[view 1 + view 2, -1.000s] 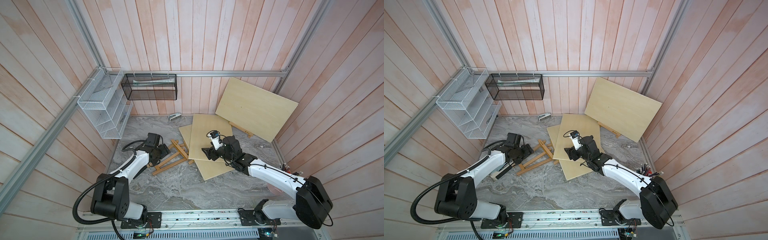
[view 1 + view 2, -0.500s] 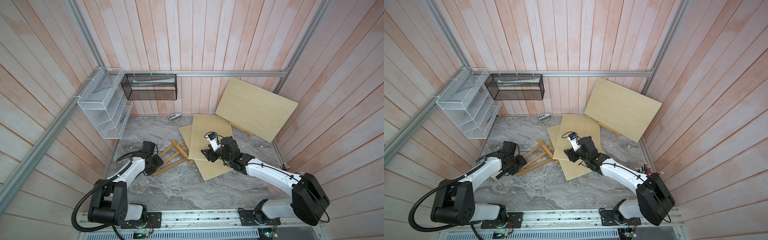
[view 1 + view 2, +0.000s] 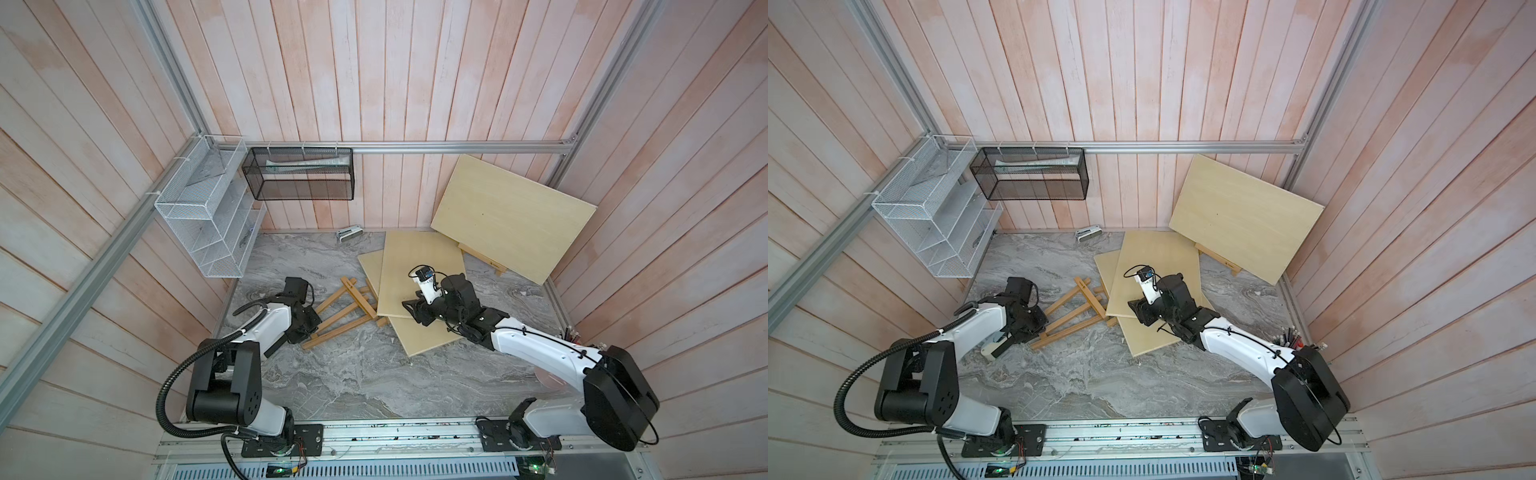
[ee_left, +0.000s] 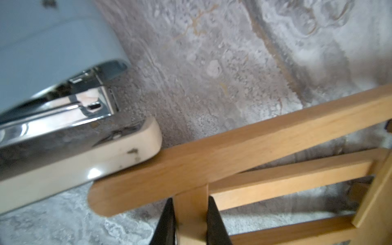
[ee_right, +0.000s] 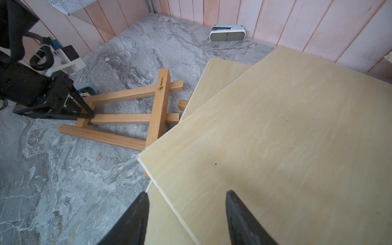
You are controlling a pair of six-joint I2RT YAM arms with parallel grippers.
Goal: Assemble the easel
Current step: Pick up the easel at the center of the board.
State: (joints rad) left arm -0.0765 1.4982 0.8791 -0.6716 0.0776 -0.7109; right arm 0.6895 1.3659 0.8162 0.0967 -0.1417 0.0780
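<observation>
I see the easel (image 3: 345, 309) lying flat on the grey marbled table (image 3: 353, 382), a little to the left of the middle. Its far end goes under the edge of the upper plywood board (image 3: 415, 266). The left gripper (image 4: 189, 200) is low at the near end of the easel. In the left wrist view its two black fingers (image 4: 167, 220) stand on both sides of a short wooden cross-piece and press against the wood, so the jaws are clenched on the easel. A white and chrome object (image 4: 84, 148) lies just beside the rounded end of one easel leg, and it seems to touch it. The right gripper (image 5: 186, 193) hangs over the place where the upper board overlaps the lower board (image 3: 428, 336). Its jaws are apart and nothing is between them. The tips do not touch the board. A third, larger board (image 3: 511, 220) leans against the wall at the back right corner. A small white device (image 5: 228, 35) lies on the table at the foot of the back wall, well apart from the easel.
</observation>
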